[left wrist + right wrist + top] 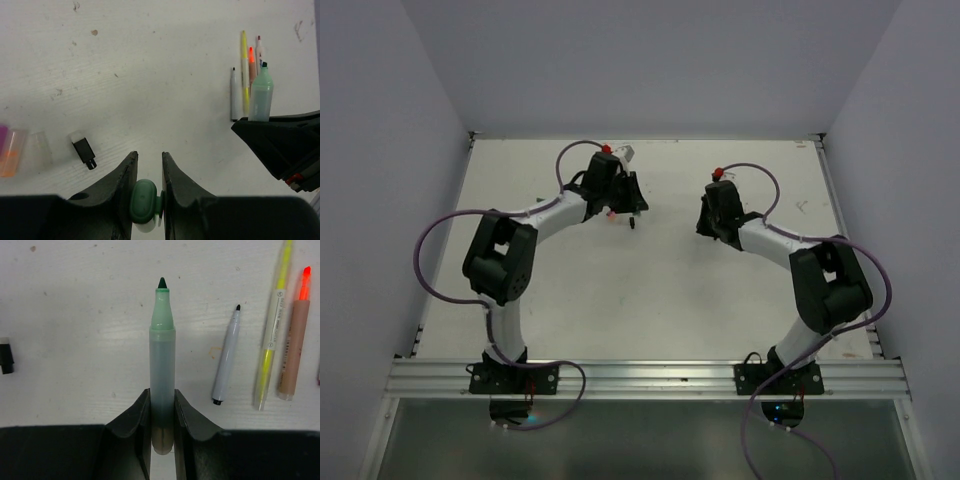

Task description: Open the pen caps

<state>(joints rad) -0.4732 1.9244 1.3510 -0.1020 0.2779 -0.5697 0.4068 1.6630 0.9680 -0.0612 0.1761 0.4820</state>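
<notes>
Left gripper (148, 156) pinches green cap (144, 200), already off; right gripper (162, 391) clamps green marker (162, 355), tip bare, over far half of table (150, 75). Risk: cap sits deep in jaws, may snag on release; marker set-down could knock white pen (226, 357) beyond.

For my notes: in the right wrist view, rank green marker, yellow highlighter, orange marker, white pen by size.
1. green marker, though held nearer the camera
2. yellow highlighter
3. orange marker
4. white pen

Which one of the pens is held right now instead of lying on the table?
The pale green marker, clamped in the fingers of the right gripper; the white pen, yellow pen and orange pen lie on the table.
</notes>
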